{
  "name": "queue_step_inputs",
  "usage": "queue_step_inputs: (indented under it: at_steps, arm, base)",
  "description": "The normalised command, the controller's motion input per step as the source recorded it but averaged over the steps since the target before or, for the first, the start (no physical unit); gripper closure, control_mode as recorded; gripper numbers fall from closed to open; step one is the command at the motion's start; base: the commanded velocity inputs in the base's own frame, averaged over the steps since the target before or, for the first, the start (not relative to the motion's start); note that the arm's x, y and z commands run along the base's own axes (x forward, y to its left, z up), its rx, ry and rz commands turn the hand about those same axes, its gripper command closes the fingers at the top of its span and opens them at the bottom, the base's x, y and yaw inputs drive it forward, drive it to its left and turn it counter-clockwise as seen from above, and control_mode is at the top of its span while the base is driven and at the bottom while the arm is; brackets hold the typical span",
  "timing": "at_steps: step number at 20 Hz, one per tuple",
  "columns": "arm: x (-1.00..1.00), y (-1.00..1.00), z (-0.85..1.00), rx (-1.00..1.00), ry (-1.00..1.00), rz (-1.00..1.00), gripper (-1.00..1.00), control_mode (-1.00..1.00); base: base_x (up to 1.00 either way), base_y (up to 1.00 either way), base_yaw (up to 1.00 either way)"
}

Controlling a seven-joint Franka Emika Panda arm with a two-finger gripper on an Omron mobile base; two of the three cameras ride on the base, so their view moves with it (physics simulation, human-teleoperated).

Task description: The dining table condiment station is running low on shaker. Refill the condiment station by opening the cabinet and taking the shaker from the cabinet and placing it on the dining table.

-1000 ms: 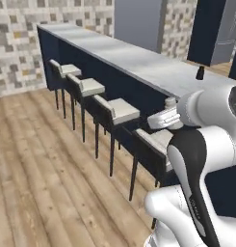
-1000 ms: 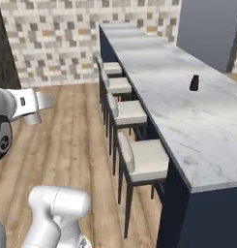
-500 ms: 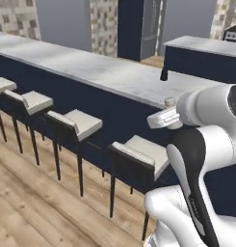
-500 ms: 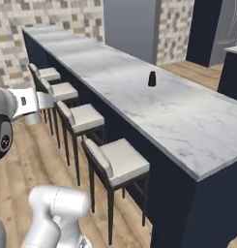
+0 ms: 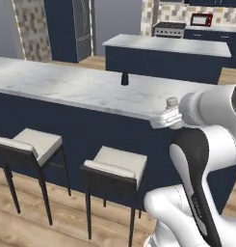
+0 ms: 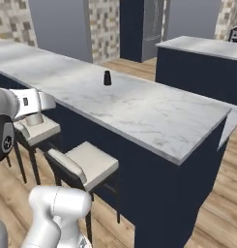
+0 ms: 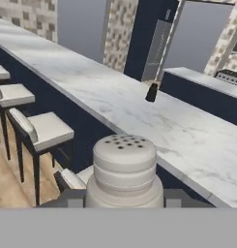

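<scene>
Two stools (image 5: 114,166) now sit in the lower half of the left base view where a long row of them ran a second ago, and the dining table (image 5: 66,89) stretches almost squarely across the picture instead of slanting away: the whole scene has shifted, so the base has swung round to face the long edge, and nothing on the marble has moved of itself. Against that edge the gripper (image 5: 168,116) is closed on the shaker (image 5: 172,102), whose rounded cap shows above the hand, level with the table's near edge but not yet over the marble. From the right base view the same turn brings the table's near corner (image 6: 180,157) forward, with the small dark bottle (image 6: 107,78) standing toward the far edge; here the shaker (image 6: 34,118) hangs under the hand at the left, off the near edge and above a stool. Along the hand view the perforated cap of the shaker (image 7: 125,169) rises between the jaws, which grip it at middling width, and the marble lies just ahead. My reading is that cabinet and pickup are done; only the reach and set-down remain.
</scene>
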Motion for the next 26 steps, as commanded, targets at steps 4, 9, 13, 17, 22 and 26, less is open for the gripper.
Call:
queue_step_inputs:
  at_steps: [4, 9, 13, 17, 22, 26]
  arm:
    - [0.0, 0.0, 0.0, 0.0, 0.0, 0.0, 1.0, 1.0]
    - [0.0, 0.0, 0.0, 0.0, 0.0, 0.0, 1.0, 1.0]
    - [0.72, -0.52, 0.0, 0.06, -0.01, 0.04, 1.0, -1.0]
    - [0.87, -0.96, 0.0, 0.11, -0.05, 0.19, 1.0, -1.0]
    - [0.65, -0.75, -0.14, 0.1, -0.02, 0.19, 1.0, -1.0]
    - [0.76, -0.22, -0.17, 0.01, 0.0, 0.15, 1.0, -1.0]
  base:
    - [0.44, 0.55, -0.29]
    - [0.65, 0.16, -0.2]
    - [0.2, -0.1, 0.0]
    - [0.0, 0.0, 0.0]
    - [0.0, 0.0, 0.0]
    - [0.0, 0.0, 0.0]
